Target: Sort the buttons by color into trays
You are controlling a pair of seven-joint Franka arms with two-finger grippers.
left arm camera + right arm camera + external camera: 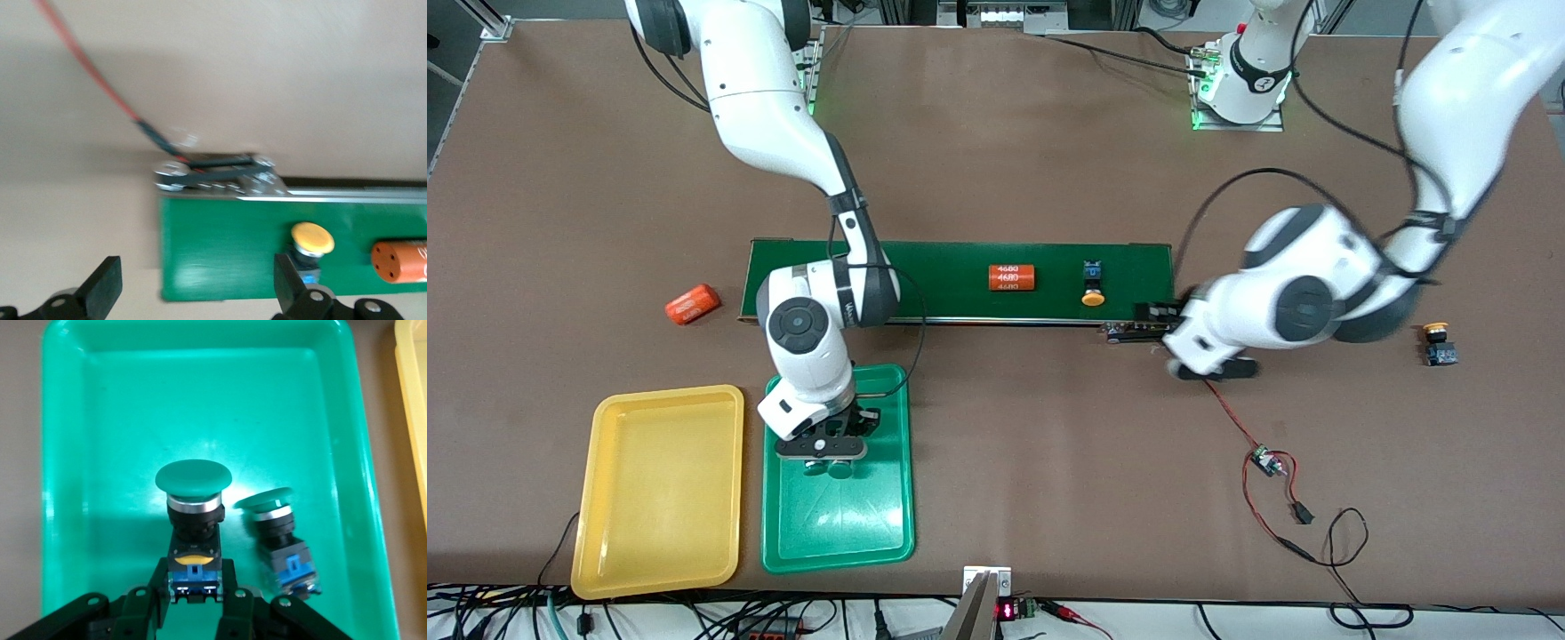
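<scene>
Hovering over the green tray [838, 520], the right gripper [193, 603] is clenched on the blue base of a green-capped button [193, 495], which hangs above the tray floor. A second green-capped button [279, 532] lies on its side in the same tray, just beside the held one. The yellow tray [660, 489] sits next to the green tray, toward the right arm's end of the table. The left gripper [193, 293] is released, its fingers [103, 290] spread wide, over the end of the long green belt [951, 267] nearest the left arm; in the left wrist view one finger stands just beside a yellow-capped button [311, 241] lying on the belt. An orange cylinder [1011, 278] with white numbers lies on the belt near that button, toward the right arm's end. Another yellow-capped button [1439, 345] rests on the bare table toward the left arm's end, well apart from the trays. A second orange cylinder [692, 304] lies on the table just off the belt's end nearest the right arm. A red and black wire [1263, 462] with a small board trails across the table, nearer to the front camera than the left gripper.
</scene>
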